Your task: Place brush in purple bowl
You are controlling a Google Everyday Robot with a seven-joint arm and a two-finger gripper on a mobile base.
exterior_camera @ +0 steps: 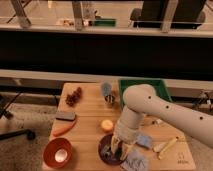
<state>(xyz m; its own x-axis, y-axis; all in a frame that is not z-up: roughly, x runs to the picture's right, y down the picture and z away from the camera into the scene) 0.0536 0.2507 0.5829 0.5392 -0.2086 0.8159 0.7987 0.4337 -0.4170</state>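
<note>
The purple bowl (106,152) sits at the front edge of the wooden table (87,135), just right of the orange bowl. My gripper (119,146) hangs at a slant over the purple bowl's right half, its tip at or just inside the rim. The white arm (150,107) reaches in from the right and hides part of the bowl. I cannot make out the brush. Whatever is at the gripper's tip is in view but too small to make out.
An orange bowl (57,152) with something white in it stands front left. A carrot-like thing with a dark block on it (66,122), a brown cluster (74,96), a grey can (107,92), a small orange fruit (106,125), a green tray (147,87), a bluish packet (136,161) and a pale yellow stick (166,146) share the table.
</note>
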